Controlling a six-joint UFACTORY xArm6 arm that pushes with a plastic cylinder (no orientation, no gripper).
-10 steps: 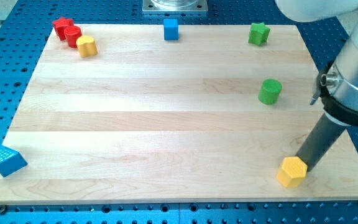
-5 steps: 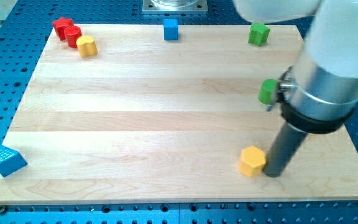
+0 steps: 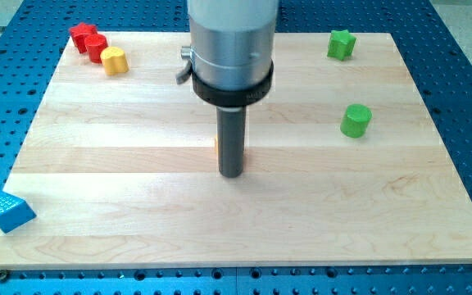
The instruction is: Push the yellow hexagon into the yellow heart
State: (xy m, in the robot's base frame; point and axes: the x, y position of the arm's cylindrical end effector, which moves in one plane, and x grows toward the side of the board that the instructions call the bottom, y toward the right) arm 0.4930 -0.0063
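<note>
My tip [image 3: 232,174] rests on the wooden board near its middle. The yellow hexagon [image 3: 217,147] is almost wholly hidden behind the rod; only a thin orange-yellow sliver shows at the rod's left edge, just above the tip. The yellow heart [image 3: 115,61] lies at the view's top left, next to the red blocks, far up and left of my tip.
A red star [image 3: 80,34] and a red cylinder [image 3: 96,47] sit at the yellow heart's upper left. A green star [image 3: 342,43] is at top right, a green cylinder [image 3: 356,120] at right. A blue triangle [image 3: 11,212] lies on the board near its bottom-left corner. The arm's body hides the top middle.
My tip swept from the board's bottom right up and left to the middle, pushing the yellow hexagon along. The hexagon is now mostly hidden behind the rod. The arm now hides the blue cube.
</note>
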